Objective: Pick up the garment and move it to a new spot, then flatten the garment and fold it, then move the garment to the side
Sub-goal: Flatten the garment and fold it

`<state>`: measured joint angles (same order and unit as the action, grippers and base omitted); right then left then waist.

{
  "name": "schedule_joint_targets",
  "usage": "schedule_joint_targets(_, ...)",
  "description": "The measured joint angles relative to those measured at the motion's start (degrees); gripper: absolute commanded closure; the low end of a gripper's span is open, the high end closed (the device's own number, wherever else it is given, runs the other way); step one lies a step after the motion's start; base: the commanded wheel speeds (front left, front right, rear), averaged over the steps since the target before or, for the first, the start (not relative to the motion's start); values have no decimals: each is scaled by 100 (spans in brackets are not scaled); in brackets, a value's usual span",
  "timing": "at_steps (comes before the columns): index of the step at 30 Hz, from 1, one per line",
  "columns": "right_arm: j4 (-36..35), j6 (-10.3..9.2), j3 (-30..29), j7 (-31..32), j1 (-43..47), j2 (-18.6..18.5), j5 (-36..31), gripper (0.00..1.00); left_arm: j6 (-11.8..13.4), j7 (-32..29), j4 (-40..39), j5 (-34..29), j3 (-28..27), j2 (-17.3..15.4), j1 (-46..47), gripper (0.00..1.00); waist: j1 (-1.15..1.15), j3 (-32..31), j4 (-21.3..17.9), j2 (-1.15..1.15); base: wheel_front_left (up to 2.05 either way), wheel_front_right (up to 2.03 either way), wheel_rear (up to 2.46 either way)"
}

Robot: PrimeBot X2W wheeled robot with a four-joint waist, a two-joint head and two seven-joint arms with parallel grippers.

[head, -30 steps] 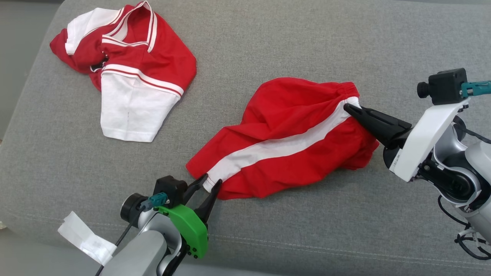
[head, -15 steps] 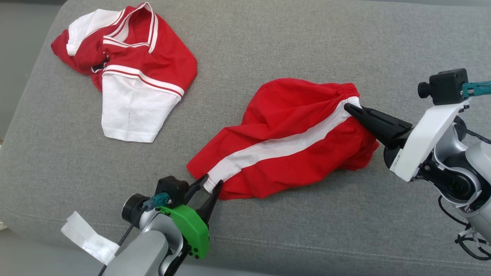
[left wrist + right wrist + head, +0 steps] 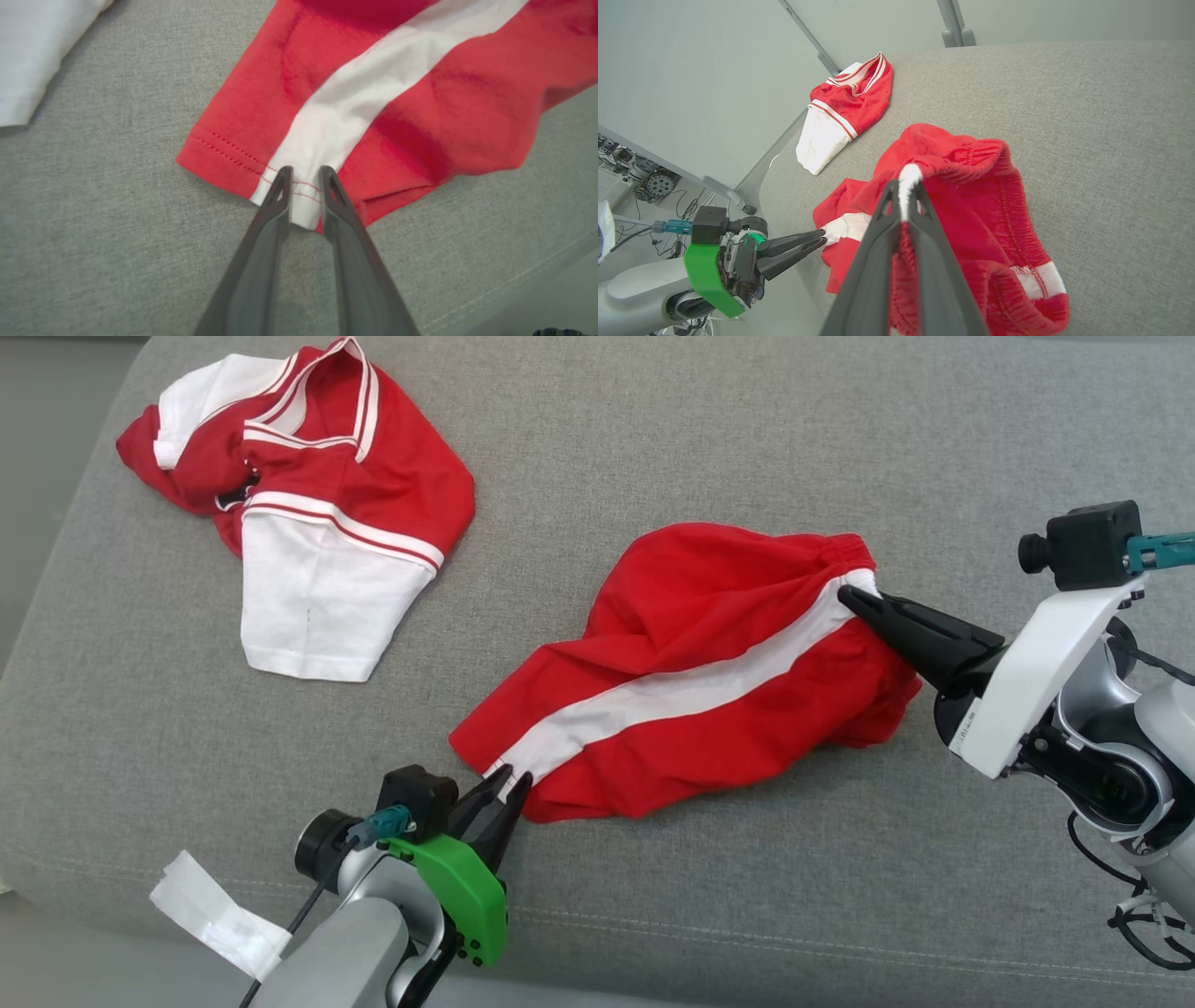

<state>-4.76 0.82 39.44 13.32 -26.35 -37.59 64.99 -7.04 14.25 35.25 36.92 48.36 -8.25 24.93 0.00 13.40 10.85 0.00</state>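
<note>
The garment (image 3: 709, 644) is a pair of red shorts with a white side stripe, lying stretched across the grey cushion (image 3: 653, 429). My right gripper (image 3: 845, 595) is shut on the white stripe at the elastic waistband, seen close up in the right wrist view (image 3: 904, 184). My left gripper (image 3: 514, 774) is at the opposite end, on the leg hem. Its fingers are closing on the white stripe of the garment (image 3: 420, 107), still open on either side of it. The right wrist view also shows the garment (image 3: 971, 186) with the left gripper (image 3: 822, 237) at its hem.
A second red and white garment (image 3: 327, 495) lies crumpled at the cushion's far left, also visible in the right wrist view (image 3: 845, 107). The cushion's front seam (image 3: 747, 938) runs just before my left arm. Open grey fabric lies behind and to the right of the shorts.
My left gripper's fingers have come closer together around the white hem but are not yet shut on it, which stood loose between wider jaws before. The right gripper keeps its hold and has not moved.
</note>
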Motion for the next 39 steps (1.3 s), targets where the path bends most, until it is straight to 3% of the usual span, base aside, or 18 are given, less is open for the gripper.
schedule_joint_targets(2,-7,0,-5,0,0,-2,0,100,-1,0,22,-8,-7,9,0,79,0,19,-2,0,0,0,0)
schedule_joint_targets(4,-7,0,-9,0,0,-2,0,100,-1,0,42,-9,-12,14,0,96,0,25,-1,0,0,0,0)
schedule_joint_targets(5,-8,0,-10,0,0,-4,0,100,-1,0,49,-10,-16,14,0,100,0,29,0,0,0,0,0)
schedule_joint_targets(14,-8,-27,-21,-19,0,-2,0,100,-3,0,101,-156,-90,23,0,100,0,53,4,0,0,0,0)
schedule_joint_targets(21,20,-24,-181,-300,17,105,3,100,-3,0,-288,-149,-714,-102,2,100,0,-30,-13,0,0,0,0)
schedule_joint_targets(26,-31,20,-401,-579,41,180,38,100,30,1,-948,-159,-1263,-349,5,100,0,-138,-26,0,0,0,0)
schedule_joint_targets(33,-301,221,-788,-1037,41,371,305,100,305,19,-2421,-392,-2243,-705,13,100,0,-450,-61,0,0,0,0)
schedule_joint_targets(39,-609,337,-1031,-1246,77,564,800,100,445,26,-3242,-688,-2529,-993,-44,100,0,-781,-114,0,0,0,0)
